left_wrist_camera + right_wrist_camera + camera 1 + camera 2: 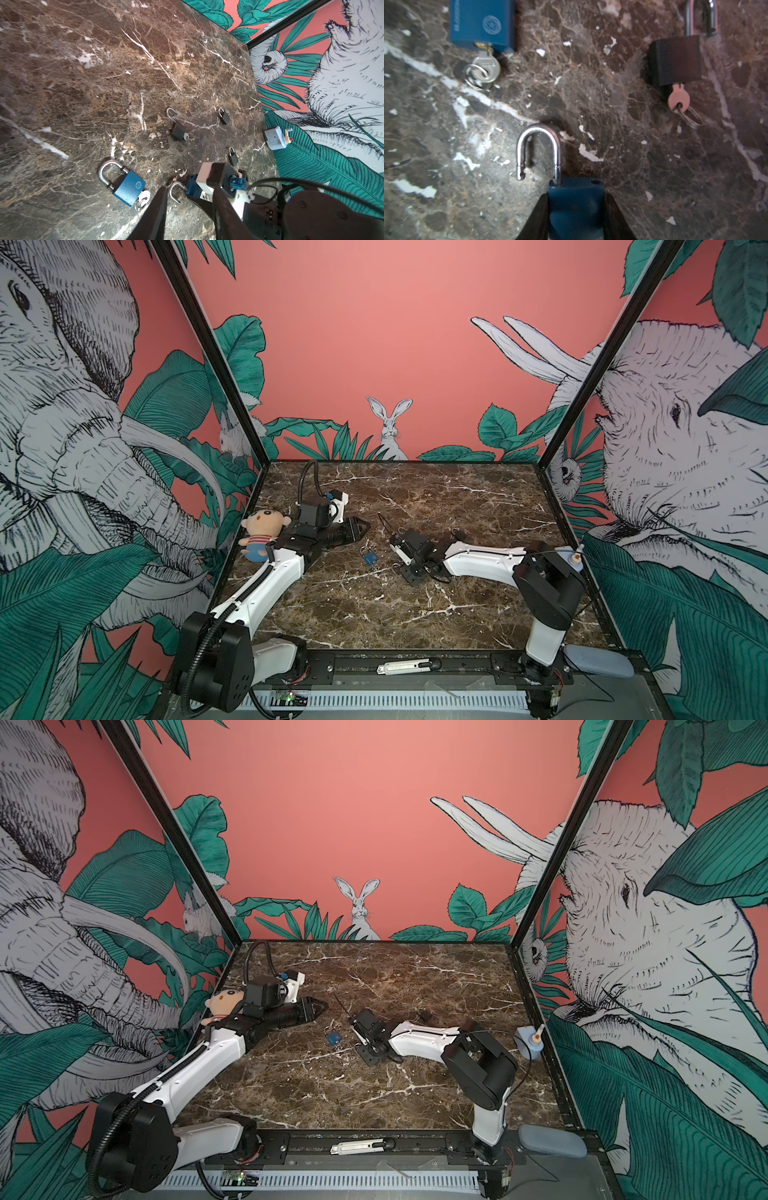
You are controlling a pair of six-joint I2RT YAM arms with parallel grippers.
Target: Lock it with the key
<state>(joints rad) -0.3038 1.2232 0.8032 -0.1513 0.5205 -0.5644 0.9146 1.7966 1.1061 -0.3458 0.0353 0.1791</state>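
The right end effector (575, 196) clamps the open blue padlock (576, 209), near the other blue padlock (481, 22) on the desk (633, 155) — left end effector (188, 205) part-spread, empty. Next, likely: press its shackle (538, 133) shut — then lock it.

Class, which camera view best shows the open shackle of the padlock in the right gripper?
Right wrist view: the shackle looms large, free end out of the body. Left wrist view shows it small; in the top left view it is just a tiny loop.

Blue padlock (576, 205) between fingers (538, 218), shackle (538, 133) open.
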